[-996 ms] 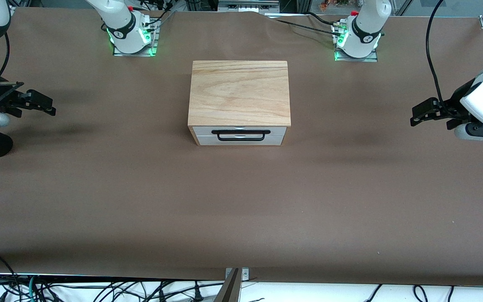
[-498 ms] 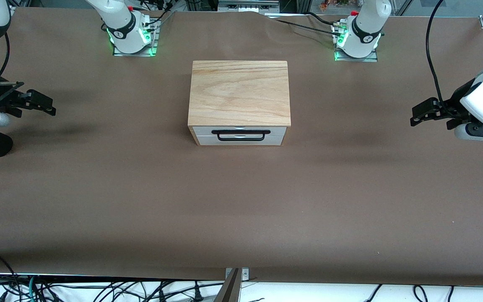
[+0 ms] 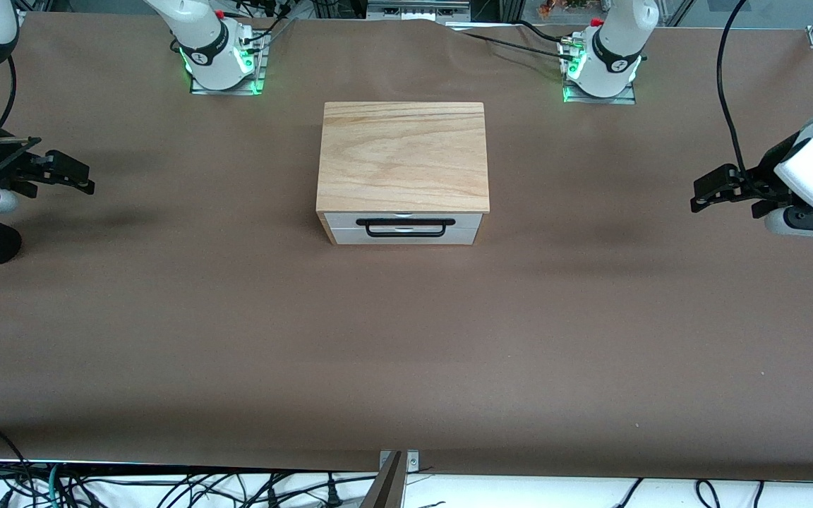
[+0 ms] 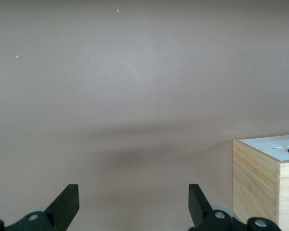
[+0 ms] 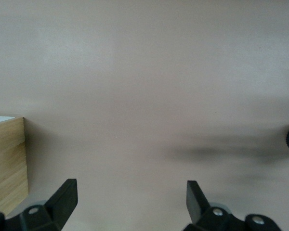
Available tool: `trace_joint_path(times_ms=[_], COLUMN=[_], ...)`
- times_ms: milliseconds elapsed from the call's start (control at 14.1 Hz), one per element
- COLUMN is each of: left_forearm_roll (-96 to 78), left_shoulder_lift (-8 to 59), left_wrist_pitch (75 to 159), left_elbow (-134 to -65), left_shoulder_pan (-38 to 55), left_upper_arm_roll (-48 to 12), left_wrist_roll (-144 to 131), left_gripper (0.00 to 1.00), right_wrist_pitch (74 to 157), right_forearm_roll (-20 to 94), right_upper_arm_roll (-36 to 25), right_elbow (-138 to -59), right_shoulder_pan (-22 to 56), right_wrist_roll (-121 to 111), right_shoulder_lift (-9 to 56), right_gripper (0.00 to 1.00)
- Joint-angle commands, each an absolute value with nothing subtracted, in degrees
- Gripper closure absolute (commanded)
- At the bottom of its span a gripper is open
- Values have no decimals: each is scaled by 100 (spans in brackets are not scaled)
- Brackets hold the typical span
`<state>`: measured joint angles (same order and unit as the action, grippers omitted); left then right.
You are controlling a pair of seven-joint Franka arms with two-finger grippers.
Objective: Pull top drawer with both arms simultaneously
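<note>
The top drawer is shut in the light-wood cabinet at the table's middle. Its white front and black bar handle face the front camera. My left gripper hangs open and empty over the table at the left arm's end, far from the cabinet. In the left wrist view the left gripper is open, with the cabinet's side and white front at the edge. My right gripper hangs open and empty over the right arm's end. In the right wrist view the right gripper is open, with the cabinet's side in view.
Brown cover spreads over the whole table. The right arm's base and the left arm's base stand with green lights, farther from the front camera than the cabinet. Cables hang past the near edge.
</note>
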<state>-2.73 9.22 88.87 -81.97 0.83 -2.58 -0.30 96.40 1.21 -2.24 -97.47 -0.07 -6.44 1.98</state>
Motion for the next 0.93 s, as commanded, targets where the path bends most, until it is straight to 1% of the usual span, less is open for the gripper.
trace_joint_path(times_ms=[0,712,854], left_forearm_roll=[-422,-422,-431], left_shoulder_lift=[1011,1011,1028], left_wrist_pitch=[8824,8824,8833], left_elbow=[-7998,-7998,-7998], left_shoulder_pan=[70,70,70], left_upper_arm_roll=[-255,-255,-255], left_wrist_roll=[-35,-35,-35], left_gripper=[0,0,0], right_wrist_pitch=[9642,9615,9624], right_forearm_roll=[132,141,211], right_upper_arm_roll=[-193,-150,-149], right_elbow=[-9782,-9774,-9721], right_shoulder_pan=[-35,9,254], right_wrist_roll=[-721,-703,-668], right_shoulder_lift=[149,141,167], right_gripper=[0,0,0])
